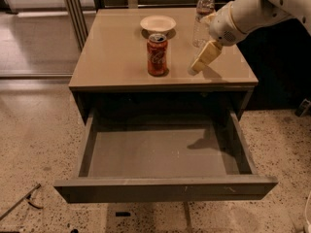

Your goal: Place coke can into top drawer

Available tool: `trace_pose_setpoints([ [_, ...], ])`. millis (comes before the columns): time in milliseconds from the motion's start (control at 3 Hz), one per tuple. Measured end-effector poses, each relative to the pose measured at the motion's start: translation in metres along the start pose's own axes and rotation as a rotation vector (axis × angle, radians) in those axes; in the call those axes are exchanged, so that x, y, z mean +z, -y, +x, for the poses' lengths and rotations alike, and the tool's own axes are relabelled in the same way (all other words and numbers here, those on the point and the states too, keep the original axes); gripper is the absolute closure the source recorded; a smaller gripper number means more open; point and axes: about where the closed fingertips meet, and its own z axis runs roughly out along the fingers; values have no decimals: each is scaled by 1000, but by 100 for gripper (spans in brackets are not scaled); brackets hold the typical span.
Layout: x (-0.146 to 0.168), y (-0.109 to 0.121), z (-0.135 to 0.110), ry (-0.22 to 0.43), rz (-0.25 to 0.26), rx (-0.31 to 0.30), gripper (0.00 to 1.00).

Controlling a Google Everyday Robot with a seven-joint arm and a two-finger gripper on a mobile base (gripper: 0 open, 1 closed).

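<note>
The coke can (157,55) stands upright on the tan table top (112,57), near the middle of its front half. My gripper (202,59) hangs just above the table top to the right of the can, about a can's width away, and holds nothing. The white arm reaches in from the upper right. The top drawer (165,188) is pulled fully out below the table's front edge. Its grey inner floor is bare, with the gripper's shadow on its right side.
A clear plastic water bottle (204,16) stands at the back right of the table, just behind the arm. A white bowl (158,23) sits behind the can. A speckled floor surrounds the table, and a dark wall lies to the right.
</note>
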Motion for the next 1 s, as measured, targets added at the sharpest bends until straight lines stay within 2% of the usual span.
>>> trace_pose_setpoints([
  [333, 28, 8, -15, 99, -31, 27, 0],
  [1000, 66, 11, -45, 192, -91, 42, 0],
])
